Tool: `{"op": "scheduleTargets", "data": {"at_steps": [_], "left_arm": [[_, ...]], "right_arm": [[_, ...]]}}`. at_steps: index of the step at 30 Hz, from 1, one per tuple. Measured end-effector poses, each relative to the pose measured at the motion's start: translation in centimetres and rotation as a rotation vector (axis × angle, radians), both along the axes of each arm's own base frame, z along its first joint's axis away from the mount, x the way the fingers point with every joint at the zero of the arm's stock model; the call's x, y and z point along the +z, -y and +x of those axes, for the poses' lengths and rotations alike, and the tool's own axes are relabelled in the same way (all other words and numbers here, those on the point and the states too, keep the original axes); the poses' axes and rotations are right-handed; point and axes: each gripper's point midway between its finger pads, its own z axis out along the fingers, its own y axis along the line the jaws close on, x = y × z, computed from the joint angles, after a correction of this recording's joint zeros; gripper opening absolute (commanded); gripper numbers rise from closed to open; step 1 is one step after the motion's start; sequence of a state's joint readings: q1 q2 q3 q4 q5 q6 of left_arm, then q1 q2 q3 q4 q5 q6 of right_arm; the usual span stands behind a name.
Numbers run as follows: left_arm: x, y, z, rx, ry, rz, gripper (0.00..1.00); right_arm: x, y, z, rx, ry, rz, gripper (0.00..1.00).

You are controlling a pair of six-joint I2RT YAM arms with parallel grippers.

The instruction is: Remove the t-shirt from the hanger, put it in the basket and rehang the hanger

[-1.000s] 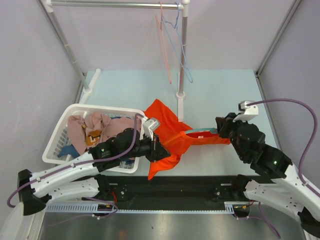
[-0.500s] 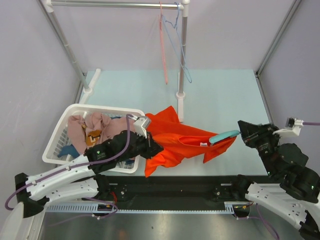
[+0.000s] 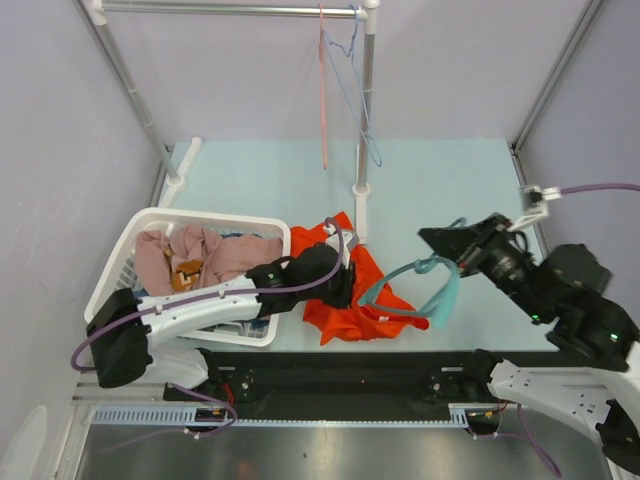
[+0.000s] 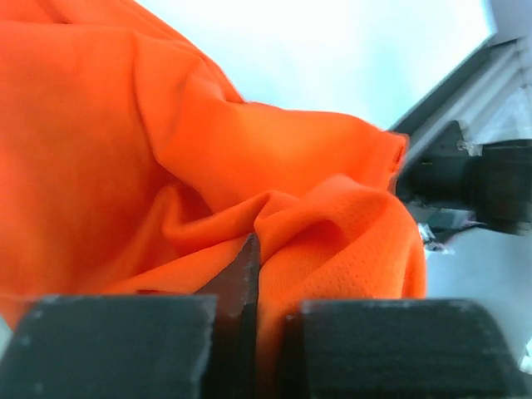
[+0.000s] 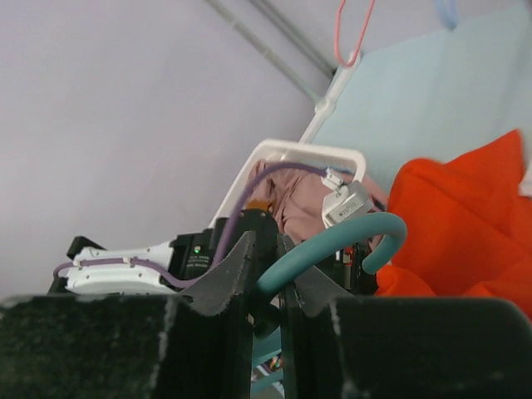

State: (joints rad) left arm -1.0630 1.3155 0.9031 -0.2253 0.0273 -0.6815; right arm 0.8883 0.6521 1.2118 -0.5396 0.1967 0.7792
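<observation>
Where the left end effector (image 4: 253, 270) clamps — there the t-shirt (image 4: 125, 166) bunches.

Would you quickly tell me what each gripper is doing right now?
Left gripper: closed on the orange t-shirt.
Right gripper: closed on the teal hanger.

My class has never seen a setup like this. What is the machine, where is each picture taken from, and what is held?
These are two robot arms bolted at the near edge of a table, each ending in a two-finger gripper. The wide picture looks down from above and behind them; the other two come from wrist cameras. On the table lie a crumpled orange t-shirt and a white laundry basket of clothes; a clothes rail stands behind. The left gripper is shut on the t-shirt. The right gripper is shut on a teal hanger.
</observation>
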Motion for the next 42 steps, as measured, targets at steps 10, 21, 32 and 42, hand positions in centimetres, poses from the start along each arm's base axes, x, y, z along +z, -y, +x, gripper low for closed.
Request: {"op": "scheduleTargets", "data": {"at_steps": [10, 21, 32, 42], "left_arm": [[-5.7, 2.0, 3.2, 0.015, 0.013, 0.237, 1.0], [-13.1, 6.0, 2.6, -0.122, 0.054, 0.465, 0.59], [-9.2, 1.9, 1.4, -0.124, 0.074, 0.429, 0.0], [14.3, -11.1, 8.6, 0.304, 0.324, -0.018, 0.0]], "right_arm": [[3.3, 14.7, -3.7, -0.364, 0.096, 0.046, 0.0], [-1.7, 16.9, -3.5, -0.452, -0.003, -0.133, 0.0], [-2.5, 17.5, -3.7, -0.462, -0.016, -0.149, 0.0], [-3.1, 17.1, -3.4, -0.452, -0.024, -0.167, 0.0]]}}
